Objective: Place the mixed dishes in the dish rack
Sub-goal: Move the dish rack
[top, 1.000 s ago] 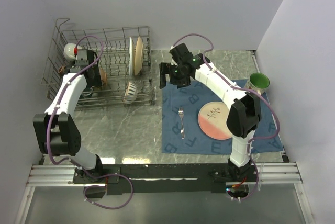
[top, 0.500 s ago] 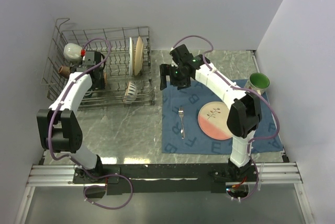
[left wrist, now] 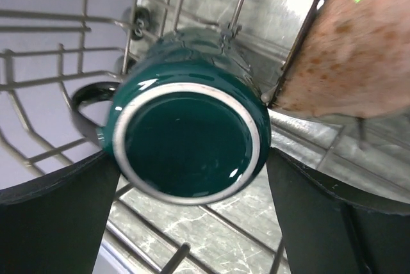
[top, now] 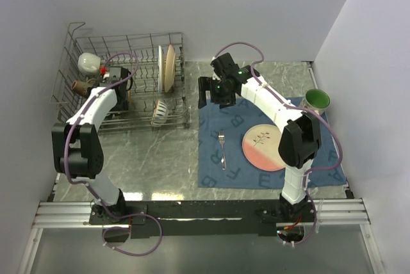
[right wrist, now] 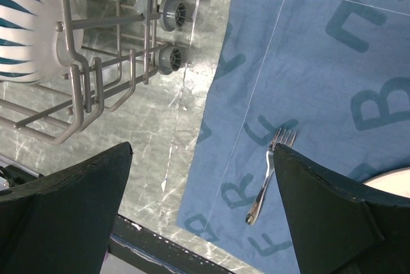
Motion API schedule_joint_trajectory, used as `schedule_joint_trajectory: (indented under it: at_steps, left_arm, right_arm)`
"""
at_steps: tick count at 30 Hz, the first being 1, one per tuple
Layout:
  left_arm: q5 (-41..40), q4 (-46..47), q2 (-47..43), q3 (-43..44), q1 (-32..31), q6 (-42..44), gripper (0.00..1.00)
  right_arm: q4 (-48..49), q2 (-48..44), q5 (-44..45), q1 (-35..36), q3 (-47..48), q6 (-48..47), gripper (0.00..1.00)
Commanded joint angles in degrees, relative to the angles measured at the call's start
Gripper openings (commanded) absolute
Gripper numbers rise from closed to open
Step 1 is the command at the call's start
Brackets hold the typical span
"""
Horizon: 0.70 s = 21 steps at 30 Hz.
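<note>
Grey marble tabletop (top: 160, 159) carries the grey wire dish rack (top: 128, 35). Inside it the left gripper (top: 120, 91), jaws spread, straddles a dark green mug (left wrist: 189, 139) set mouth-down, presumably to drain. The right gripper (right wrist: 202, 152), jaws apart and empty, hovers above the metal fork (right wrist: 267, 173) on the blue lettered placemat (right wrist: 320, 63). The fork's long axis runs near-to-far, tines pointing away.

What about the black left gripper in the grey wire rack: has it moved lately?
Yes. The left gripper has moved slightly down, lower into the rack.
</note>
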Motion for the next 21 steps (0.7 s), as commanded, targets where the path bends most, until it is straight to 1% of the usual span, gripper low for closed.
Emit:
schedule_joint_trajectory:
  at_steps: [1,2,4,5,8,10,11,14,17,21]
  left_arm:
    - [-2.38,-0.34,1.0,-0.97,0.17,-3.64,0.99]
    - [-2.91,-0.17,1.26,-1.06,0.17,-4.34,0.99]
    - [-5.01,0.01,1.7,-1.06,0.17,-5.04,0.94]
    - [-5.63,0.36,1.62,-1.32,0.26,-5.57,0.85]
    - [-7.83,1.85,0.48,-1.76,1.49,-6.45,0.7]
    - [-9.24,2.91,-0.75,-1.59,2.54,-6.72,0.66]
    - [-9.24,3.35,-1.28,-1.59,2.46,-6.63,0.62]
    - [-9.33,4.67,-3.82,-1.67,5.44,-6.98,0.54]
    - [-6.0,6.07,-7.08,-2.64,8.51,-7.68,0.51]
    - [-0.46,7.66,-10.07,-4.57,12.38,-8.47,0.51]
  right_arm:
    - [0.44,-2.14,-0.08,-0.61,0.9,-0.46,1.0]
    - [0.43,-1.96,-0.08,-0.7,0.99,-0.46,1.0]
    - [0.44,-1.79,-0.08,-0.79,1.16,-0.55,1.0]
    - [0.52,-1.79,-0.08,-0.87,1.25,-0.64,1.0]
    - [0.44,-1.7,-0.26,-0.7,1.08,-0.55,1.0]
    - [0.7,-1.87,-0.43,-0.79,0.73,-0.64,1.0]
    - [0.7,-1.87,-0.44,-0.79,0.55,-0.64,1.0]
    - [0.7,-1.79,-0.52,-0.79,0.55,-0.55,1.0]
    - [0.44,-1.61,-0.79,-0.87,0.9,-0.46,1.0]
    - [0.26,-1.61,-0.96,-0.79,1.08,-0.37,1.0]
